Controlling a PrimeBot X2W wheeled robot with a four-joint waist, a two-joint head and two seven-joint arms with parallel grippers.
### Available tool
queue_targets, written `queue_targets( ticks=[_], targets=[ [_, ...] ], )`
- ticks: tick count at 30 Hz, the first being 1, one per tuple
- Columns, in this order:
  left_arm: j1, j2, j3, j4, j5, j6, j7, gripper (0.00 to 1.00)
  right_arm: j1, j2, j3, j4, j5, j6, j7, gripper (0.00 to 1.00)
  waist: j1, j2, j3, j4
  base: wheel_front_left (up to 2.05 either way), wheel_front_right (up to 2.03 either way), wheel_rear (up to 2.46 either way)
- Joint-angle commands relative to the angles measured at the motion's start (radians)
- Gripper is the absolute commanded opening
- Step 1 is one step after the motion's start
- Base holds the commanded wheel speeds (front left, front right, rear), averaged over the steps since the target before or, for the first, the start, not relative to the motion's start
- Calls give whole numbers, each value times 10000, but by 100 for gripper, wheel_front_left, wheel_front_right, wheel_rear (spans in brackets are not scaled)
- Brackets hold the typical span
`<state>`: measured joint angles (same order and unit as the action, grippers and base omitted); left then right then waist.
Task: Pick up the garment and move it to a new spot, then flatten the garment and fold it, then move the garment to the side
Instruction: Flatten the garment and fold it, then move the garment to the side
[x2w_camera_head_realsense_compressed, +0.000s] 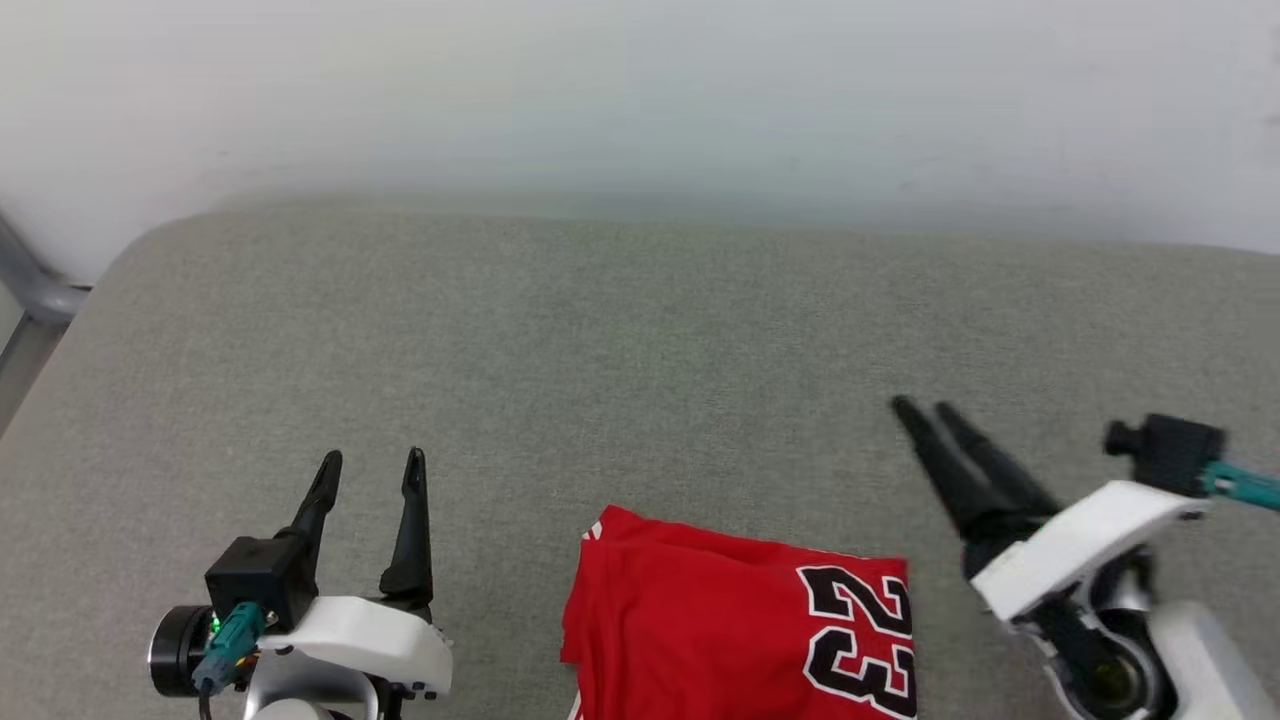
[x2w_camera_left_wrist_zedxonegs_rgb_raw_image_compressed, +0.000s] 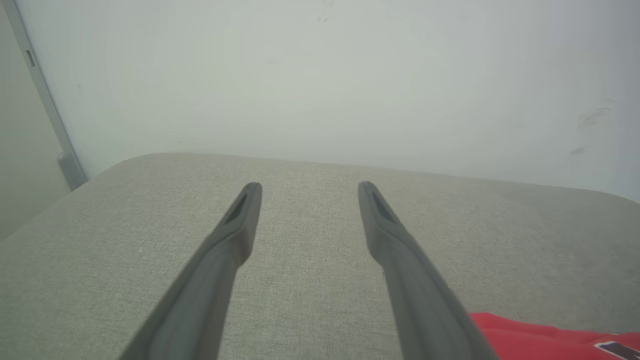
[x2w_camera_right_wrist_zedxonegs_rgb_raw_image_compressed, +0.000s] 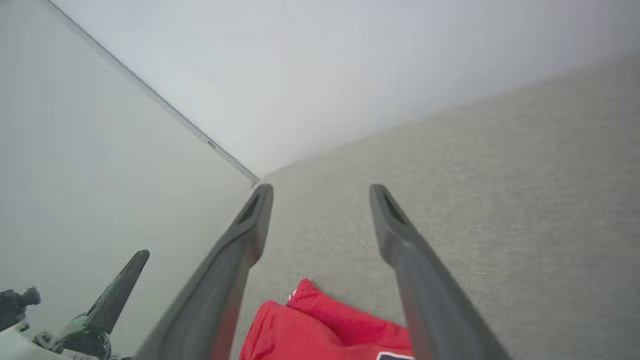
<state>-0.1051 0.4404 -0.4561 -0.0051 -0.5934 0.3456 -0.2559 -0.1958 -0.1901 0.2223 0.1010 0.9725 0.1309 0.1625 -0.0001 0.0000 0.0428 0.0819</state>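
Red folded jersey (x2w_camera_head_realsense_compressed: 740, 625) lies on the grey fabric pad (x2w_camera_head_realsense_compressed: 600, 330), on the pad's near part, right of its middle, black 23 (x2w_camera_head_realsense_compressed: 865, 640) face up. Left hand (x2w_camera_head_realsense_compressed: 372, 458) hovers over the pad's near-left part, fingers apart, empty. Right hand (x2w_camera_head_realsense_compressed: 922, 406) is over the pad's near-right part, fingers apart in its wrist view, gripping nothing. Risk, my call: if I pinch only the top layer for the move aside, the fold opens; dragging could bunch it on the weave. The number lies sideways, reading toward me. The visible part is wider than deep, but its near end is cut off, so the long axis is unclear.
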Motion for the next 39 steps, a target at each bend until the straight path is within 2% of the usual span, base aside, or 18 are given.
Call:
queue_targets(
  ticks=[1,9,14,24,39],
  targets=[
    [98,16,64,-23,83,62,-49,100,229,-116,-428,-11,-848,-5,-361,100,1,0,-125,-191,0,0,0],
    [378,113,175,143,368,140,-88,100,973,83,-2401,-1217,-4804,-5,-931,100,1,0,-478,-641,0,0,0],
    [529,175,334,191,499,162,-99,100,1539,334,-2639,-2322,-6388,-5,-785,100,1,0,-647,-897,0,0,0],
    [931,262,391,386,677,-5,-110,100,2703,668,-2700,-3023,-7339,-5,-573,100,1,0,-1011,-1151,0,0,0],
    [1410,-41,716,558,669,-200,-113,100,3266,1015,-2814,-3004,-7384,-5,-675,100,1,0,-1204,-1136,0,0,0]
  ],
)
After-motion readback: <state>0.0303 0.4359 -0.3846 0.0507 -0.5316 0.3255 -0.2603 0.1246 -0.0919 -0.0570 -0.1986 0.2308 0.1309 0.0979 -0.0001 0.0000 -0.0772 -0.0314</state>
